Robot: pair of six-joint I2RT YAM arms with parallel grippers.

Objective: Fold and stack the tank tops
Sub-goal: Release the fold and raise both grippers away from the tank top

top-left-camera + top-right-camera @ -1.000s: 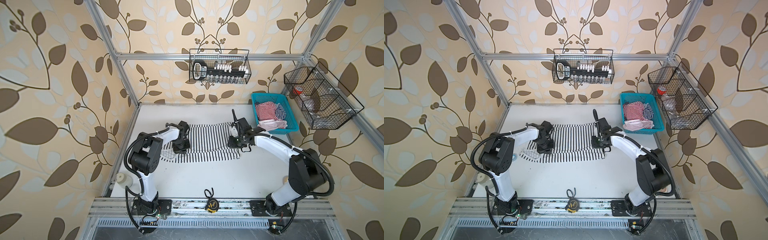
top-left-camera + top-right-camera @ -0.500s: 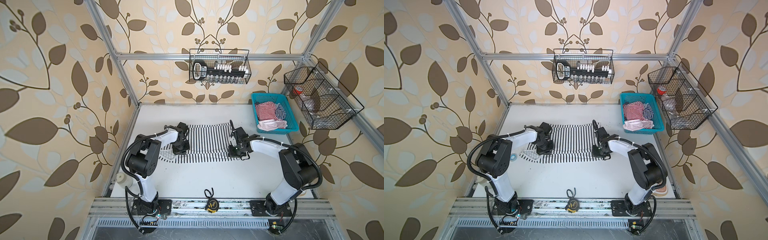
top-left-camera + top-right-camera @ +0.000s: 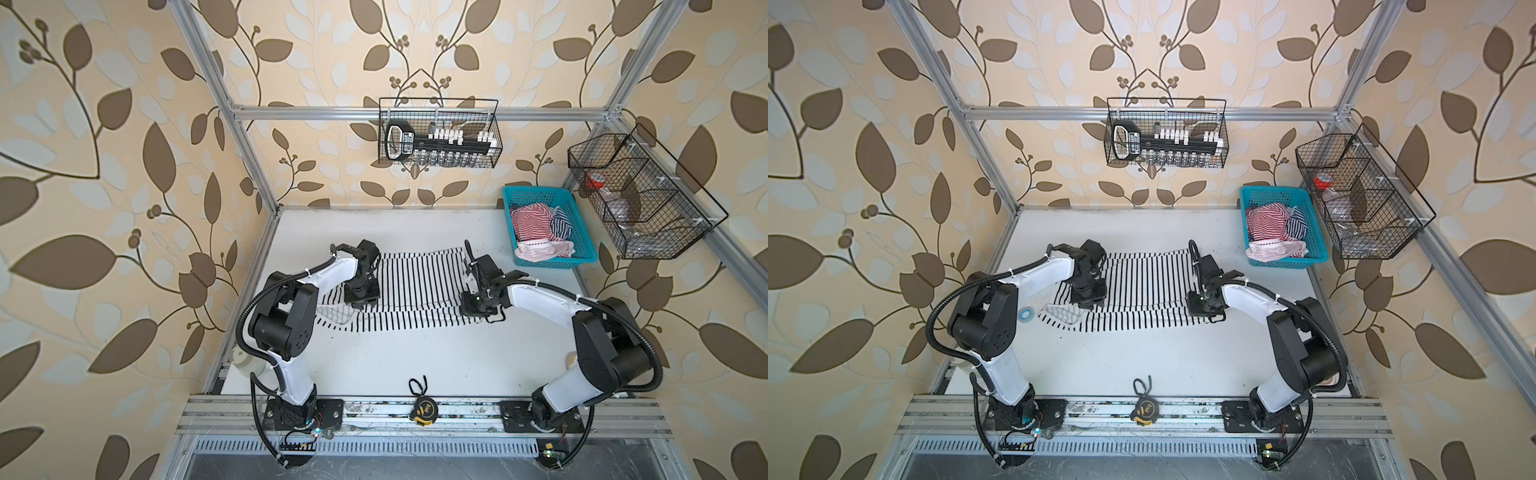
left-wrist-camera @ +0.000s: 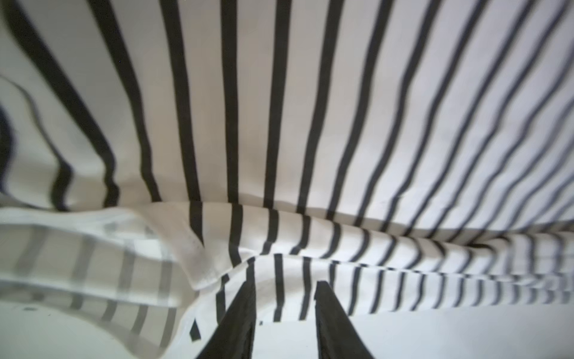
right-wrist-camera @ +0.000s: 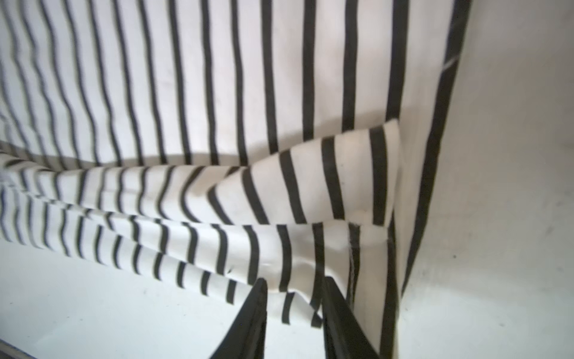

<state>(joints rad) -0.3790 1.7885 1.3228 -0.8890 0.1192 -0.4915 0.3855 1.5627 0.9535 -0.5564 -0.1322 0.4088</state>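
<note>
The black-and-white tank top [image 3: 415, 286] lies spread across the middle of the table, its near edge doubled into a ridge [image 4: 310, 230]. My left gripper [image 3: 360, 305] points down at its left part. In the left wrist view that gripper [image 4: 284, 283] is open, and the hem lies loose between the fingers. My right gripper [image 3: 471, 311] stands over the top's right near corner. It is also open [image 5: 295, 279], with striped cloth lying in folds in the gap. The red-and-white tank top [image 3: 530, 222] and the navy-and-white one [image 3: 561, 222] lie crumpled in the turquoise basket [image 3: 540, 193].
The basket stands at the table's back right corner. A tape measure [image 3: 420, 409] lies on the front rail. A small tape roll [image 3: 1026, 312] sits behind the left arm. Wire baskets hang on the back wall [image 3: 438, 133] and the right wall [image 3: 640, 199].
The left gripper has opened and let go of the cloth. The right gripper has moved toward the front edge of the table, and the top's near edge now lies slightly closer to the front.
</note>
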